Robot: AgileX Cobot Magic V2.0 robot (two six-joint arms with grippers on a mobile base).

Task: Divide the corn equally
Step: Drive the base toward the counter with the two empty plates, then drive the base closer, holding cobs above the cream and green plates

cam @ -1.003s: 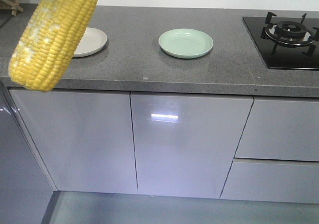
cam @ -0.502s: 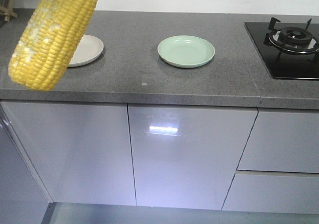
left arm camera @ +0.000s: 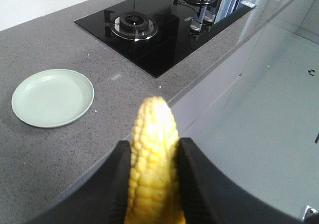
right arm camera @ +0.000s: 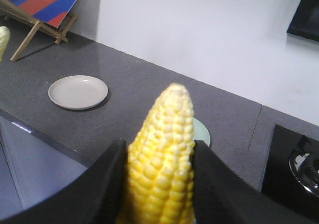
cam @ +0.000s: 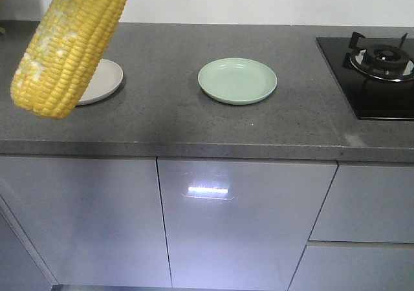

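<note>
In the left wrist view, my left gripper [left arm camera: 153,143] is shut on a yellow corn cob [left arm camera: 153,129] that points over the counter edge, with the green plate [left arm camera: 52,97] ahead to its left. My right gripper [right arm camera: 159,145] is shut on a second corn cob [right arm camera: 164,134]. That cob hides part of the green plate [right arm camera: 203,132], and the white plate [right arm camera: 78,91] lies to the left. In the front view a corn cob [cam: 68,45] hangs close to the camera at upper left. It covers part of the white plate [cam: 100,81], and its holder is out of frame.
The grey counter [cam: 162,119] carries a black gas hob [cam: 378,71] at the right and white cabinet doors [cam: 239,226] stand below. In the right wrist view a wooden easel with a sign [right arm camera: 40,10] stands at the back left, with a pale cob-like object [right arm camera: 4,40] at the left edge.
The front view has drawn closer to the counter: the plates and hob sit lower and larger in frame. The corn near the camera keeps its place.
</note>
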